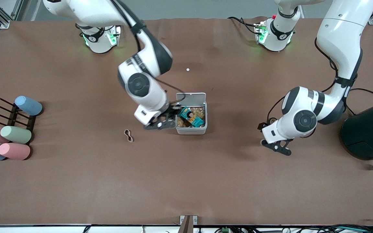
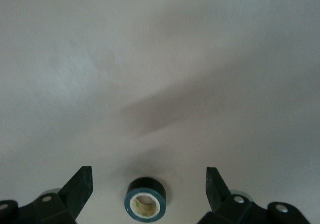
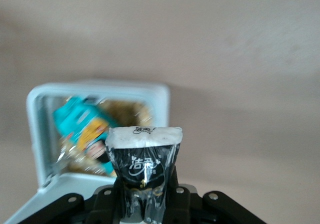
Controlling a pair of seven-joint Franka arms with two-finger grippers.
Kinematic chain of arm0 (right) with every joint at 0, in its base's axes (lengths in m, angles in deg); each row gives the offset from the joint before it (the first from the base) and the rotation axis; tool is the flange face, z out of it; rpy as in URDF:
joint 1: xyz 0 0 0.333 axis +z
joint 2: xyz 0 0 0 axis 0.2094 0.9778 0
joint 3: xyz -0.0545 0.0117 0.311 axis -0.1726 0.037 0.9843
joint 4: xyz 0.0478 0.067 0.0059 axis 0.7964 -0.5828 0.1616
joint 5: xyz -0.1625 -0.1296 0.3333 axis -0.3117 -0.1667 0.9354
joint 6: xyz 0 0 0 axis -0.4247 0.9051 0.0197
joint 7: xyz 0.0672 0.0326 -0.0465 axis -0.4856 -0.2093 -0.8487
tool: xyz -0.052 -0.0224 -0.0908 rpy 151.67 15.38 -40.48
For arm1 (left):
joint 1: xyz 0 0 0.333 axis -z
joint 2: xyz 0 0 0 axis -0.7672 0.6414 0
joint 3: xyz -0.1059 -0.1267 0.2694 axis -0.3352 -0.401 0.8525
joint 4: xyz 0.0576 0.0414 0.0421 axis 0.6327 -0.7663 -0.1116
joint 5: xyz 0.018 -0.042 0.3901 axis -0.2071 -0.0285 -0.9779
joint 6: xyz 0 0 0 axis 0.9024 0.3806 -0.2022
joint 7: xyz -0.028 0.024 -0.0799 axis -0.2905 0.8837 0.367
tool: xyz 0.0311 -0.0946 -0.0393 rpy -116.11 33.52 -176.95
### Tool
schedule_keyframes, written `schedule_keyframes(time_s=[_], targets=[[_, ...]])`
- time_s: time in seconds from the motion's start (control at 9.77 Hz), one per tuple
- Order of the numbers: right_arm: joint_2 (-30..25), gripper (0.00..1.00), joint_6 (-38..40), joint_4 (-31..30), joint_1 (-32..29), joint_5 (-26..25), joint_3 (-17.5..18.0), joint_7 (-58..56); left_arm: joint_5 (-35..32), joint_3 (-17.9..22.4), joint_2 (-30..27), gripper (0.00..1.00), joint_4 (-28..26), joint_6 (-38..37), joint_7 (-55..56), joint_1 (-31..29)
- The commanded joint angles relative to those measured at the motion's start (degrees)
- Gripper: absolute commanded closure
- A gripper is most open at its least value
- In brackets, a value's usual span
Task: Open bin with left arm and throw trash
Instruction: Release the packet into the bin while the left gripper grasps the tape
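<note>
Bin (image 1: 191, 131), white and square, is sitting mid-table with its lid (image 1: 191, 97) tipped back toward twelve o'clock, teal wrappers showing inside. At its nine o'clock edge the right gripper (image 3: 145, 204) is pinching the black packet (image 3: 144, 171) upright. Rubber band (image 1: 128, 135) is lying at eight o'clock. At about three o'clock, the left gripper (image 2: 149, 194) is hanging wide over the tape ring (image 2: 145, 200), probably not touching it.

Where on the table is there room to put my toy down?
Bare room lies nearer the front camera than the bin and rubber band. It is crowded by the open bin, where the right gripper holds the black packet, and around the pastel cylinders.
</note>
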Motion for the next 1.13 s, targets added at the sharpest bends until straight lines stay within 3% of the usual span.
schedule_keyframes(time_s=[0.0, 0.51, 0.61, 0.72, 1.02], targets=[[1.63, 1.00, -1.56, 1.09, 3.13, 0.90, -0.45, 1.95, -0.89, -0.65, -5.46, 0.00, -10.29, 6.36, -1.12, -3.41], [5.15, 0.95, -2.96, 3.37, 3.14, 0.90, -0.36, 2.22, -0.80, -0.74, -3.44, 0.01, -14.26, 11.39, -2.27, -6.67], [5.24, 0.59, -3.06, 3.37, 3.05, 0.99, -0.36, 2.31, -0.62, -1.35, -3.18, 0.01, -14.88, 11.57, -2.27, -7.81], [5.24, 0.01, -3.14, 3.46, 3.14, 0.90, -0.36, 2.83, -0.62, -1.53, -3.09, 0.01, -15.32, 12.00, -2.27, -8.08], [5.06, 0.00, -2.80, 5.21, 2.18, 0.99, -0.36, 2.40, -0.01, -1.53, -2.47, 0.03, -16.11, 13.58, -1.66, -7.99]])
